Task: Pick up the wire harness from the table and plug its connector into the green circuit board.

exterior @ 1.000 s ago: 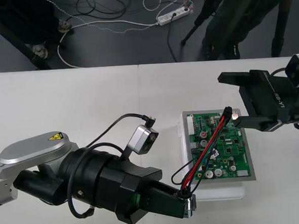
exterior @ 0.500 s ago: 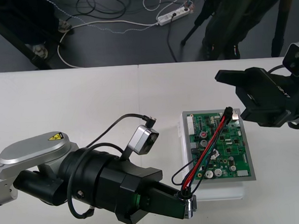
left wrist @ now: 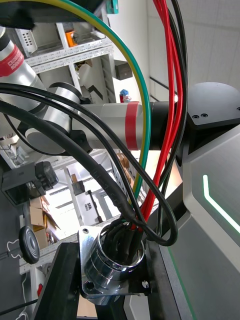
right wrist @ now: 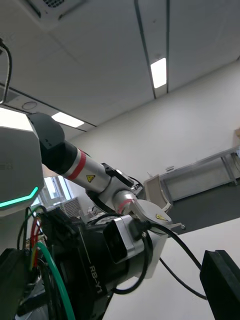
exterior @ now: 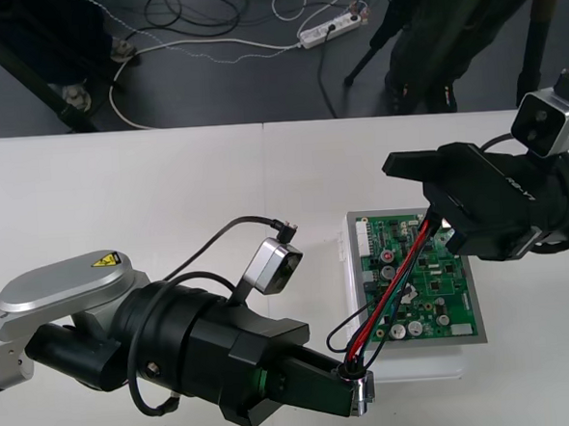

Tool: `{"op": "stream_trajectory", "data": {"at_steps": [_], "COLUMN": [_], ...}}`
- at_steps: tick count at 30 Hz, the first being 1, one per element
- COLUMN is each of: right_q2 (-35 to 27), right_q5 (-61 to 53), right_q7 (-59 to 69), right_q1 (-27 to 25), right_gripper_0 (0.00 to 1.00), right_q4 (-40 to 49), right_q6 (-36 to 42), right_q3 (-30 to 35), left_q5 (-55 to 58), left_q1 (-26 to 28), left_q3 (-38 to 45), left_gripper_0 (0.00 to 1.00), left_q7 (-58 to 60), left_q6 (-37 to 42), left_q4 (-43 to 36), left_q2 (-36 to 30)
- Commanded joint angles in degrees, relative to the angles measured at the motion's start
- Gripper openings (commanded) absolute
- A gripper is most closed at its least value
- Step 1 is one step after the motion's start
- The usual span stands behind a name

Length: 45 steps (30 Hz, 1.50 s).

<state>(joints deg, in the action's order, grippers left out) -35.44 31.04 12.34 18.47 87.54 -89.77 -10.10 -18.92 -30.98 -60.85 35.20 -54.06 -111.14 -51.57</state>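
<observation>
The green circuit board lies on its white base right of the table's middle. My left gripper sits at the base's near left corner, shut on the harness's round metal socket, and its fingers press on the flange. Red, black and green wires run from there up across the board to its far right corner. My right gripper hangs open over that corner, with the wires' far end under it. The plug is hidden. Beside one right finger show the wires and the left gripper's camera.
The pale table stretches bare to the left of and behind the board. Beyond its far edge, loose cables and a power strip lie on the dark floor. The left arm's bulky links fill the near left of the table.
My right gripper has swung left from the table's right side to above the board's far right corner, and now covers the plug end. The left gripper and socket have not moved.
</observation>
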Motion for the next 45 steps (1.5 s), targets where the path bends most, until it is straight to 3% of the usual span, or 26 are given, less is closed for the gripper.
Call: {"op": "stream_trajectory", "data": {"at_steps": [1, 5, 23, 45], "right_q2": [-1.8, -3.1, -6.0, -5.8], "right_q5": [-3.6, -5.3, -9.2, -11.5], "right_q7": [0.8, 0.6, 2.6, 3.4], "right_q1": [1.9, 2.4, 3.1, 3.1], "right_gripper_0": [1.0, 1.0, 1.0, 1.0], "right_q4": [4.0, 4.7, 6.2, 6.5], "right_q6": [-0.2, -0.2, -0.2, -0.2], "right_q3": [-5.4, -7.8, -8.0, -8.0], "left_q5": [0.3, 0.3, 0.4, 0.6], "left_q1": [-2.2, -2.2, -2.2, -2.2], "left_q3": [-0.7, -0.7, -0.7, -0.7], "left_gripper_0": [0.0, 0.0, 0.0, 0.0], "left_q7": [2.8, 2.8, 2.8, 2.8], "left_q6": [1.2, 1.2, 1.2, 1.2], "left_q4": [-2.4, -2.5, -2.4, -2.4], "left_q2": [-1.2, -1.2, -1.2, -1.2]}}
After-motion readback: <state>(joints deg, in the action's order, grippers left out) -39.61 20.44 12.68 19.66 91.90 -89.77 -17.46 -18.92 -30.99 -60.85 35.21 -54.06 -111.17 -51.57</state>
